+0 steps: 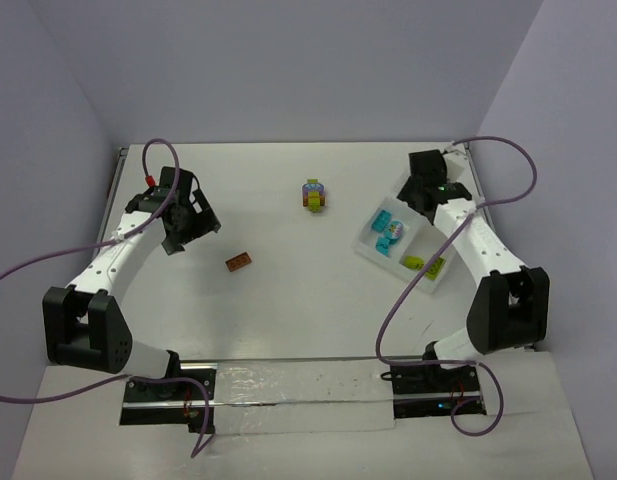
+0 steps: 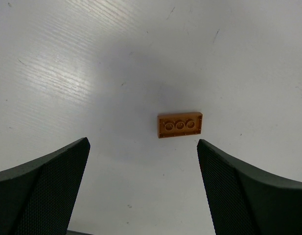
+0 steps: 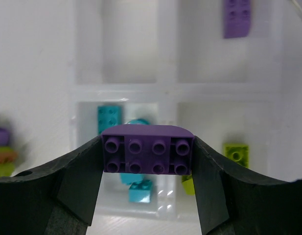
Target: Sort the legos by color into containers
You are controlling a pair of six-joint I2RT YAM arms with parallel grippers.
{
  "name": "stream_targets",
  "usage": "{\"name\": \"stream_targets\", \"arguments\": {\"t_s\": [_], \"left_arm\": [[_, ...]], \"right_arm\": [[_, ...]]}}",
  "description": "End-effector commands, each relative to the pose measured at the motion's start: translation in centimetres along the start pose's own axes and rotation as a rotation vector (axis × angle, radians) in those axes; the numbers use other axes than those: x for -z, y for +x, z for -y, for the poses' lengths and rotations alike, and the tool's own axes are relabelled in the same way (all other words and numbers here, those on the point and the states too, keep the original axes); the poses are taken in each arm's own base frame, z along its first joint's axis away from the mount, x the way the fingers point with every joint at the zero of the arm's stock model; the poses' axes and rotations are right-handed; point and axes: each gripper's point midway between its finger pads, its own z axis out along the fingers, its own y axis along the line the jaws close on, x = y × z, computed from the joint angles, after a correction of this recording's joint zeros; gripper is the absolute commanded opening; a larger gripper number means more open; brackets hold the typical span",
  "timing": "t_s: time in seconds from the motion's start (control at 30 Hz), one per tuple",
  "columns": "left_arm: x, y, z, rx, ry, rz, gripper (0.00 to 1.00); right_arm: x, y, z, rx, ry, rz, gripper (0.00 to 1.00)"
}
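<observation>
Above tray (image 3: 165, 90), R claw (image 3: 147, 159) pinches purple brick (image 3: 147, 146); L claw (image 2: 142, 144) spread over orange brick (image 2: 180, 125).

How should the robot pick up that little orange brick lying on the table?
Come straight down from above with the open left gripper and pinch the orange brick across its two long sides. It lies flat and alone on the table, hollow side up, so those straight walls are free.

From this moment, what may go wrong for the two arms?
1. The right gripper holds a purple brick seemingly over the cyan bricks; the other purple brick lies in another compartment, so releasing here may mis-sort it.
2. The orange brick sits off-centre under the open left gripper; closing could push it aside.
</observation>
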Motion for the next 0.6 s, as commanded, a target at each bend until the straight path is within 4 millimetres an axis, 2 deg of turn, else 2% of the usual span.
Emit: {"name": "stream_targets", "arguments": {"t_s": [0.0,0.13,0.23,0.3,0.37,0.5,0.57], "left_arm": [[1.0,-2.4,1.5,-0.006,0.048,0.064,0.98],[1.5,-2.9,1.2,-0.008,0.031,0.083,0.98],[1.7,-2.9,1.0,-0.007,0.032,0.089,0.98],[1.8,-2.7,0.8,-0.004,0.028,0.089,0.98],[1.7,-2.5,0.7,-0.003,0.024,0.086,0.98],[1.6,-2.3,0.5,0.0,0.02,0.082,0.98],[1.6,-2.3,0.5,-0.001,0.021,0.081,0.98]], "right_arm": [[-0.6,-4.1,3.0,-0.159,0.017,0.107,0.46],[-2.8,-7.0,6.8,-0.236,0.119,0.154,0.47],[-4.1,-8.4,8.4,-0.285,0.146,0.177,0.47],[-5.8,-9.0,9.7,-0.317,0.169,0.17,0.47],[-7.1,-9.6,10.1,-0.322,0.175,0.163,0.48],[-9.2,-9.3,9.8,-0.307,0.182,0.124,0.49],[-10.1,-9.1,9.3,-0.3,0.169,0.108,0.56]]}}
